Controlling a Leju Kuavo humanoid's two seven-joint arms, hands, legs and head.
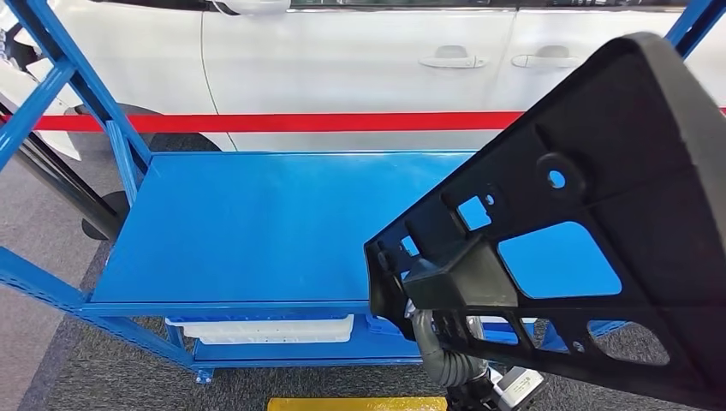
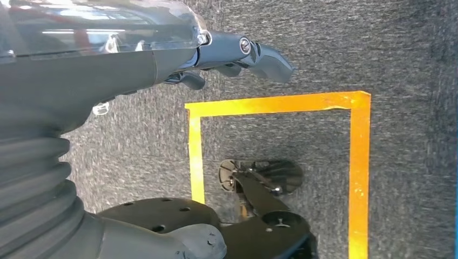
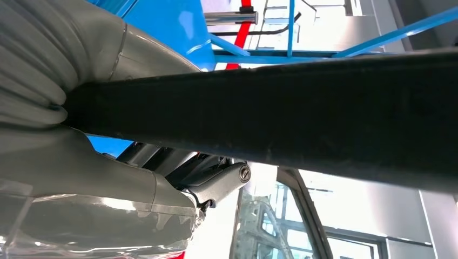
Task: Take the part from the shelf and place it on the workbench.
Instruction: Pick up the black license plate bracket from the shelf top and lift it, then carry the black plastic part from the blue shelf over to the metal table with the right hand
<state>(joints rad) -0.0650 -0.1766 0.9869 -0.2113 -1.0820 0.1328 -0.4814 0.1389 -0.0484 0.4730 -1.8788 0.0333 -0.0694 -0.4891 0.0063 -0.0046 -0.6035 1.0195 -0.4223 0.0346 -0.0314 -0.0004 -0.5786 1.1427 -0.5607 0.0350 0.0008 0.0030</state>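
part [image 1: 599, 214]: big black perforated panel, lower right of head frame, held up tilted above blue shelf [image 1: 257, 223] | right robot hand [image 1: 445, 342] grips its lower edge | left robot hand [image 2: 237, 56] hangs over carpet, holding nothing, fingers open | advice: keep panel level, clear shelf posts, swing slowly toward counter

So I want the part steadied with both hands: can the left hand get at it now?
Probably not as things stand: the left hand hangs over the carpet, holding nothing, while the right hand holds the part up above the blue shelf.
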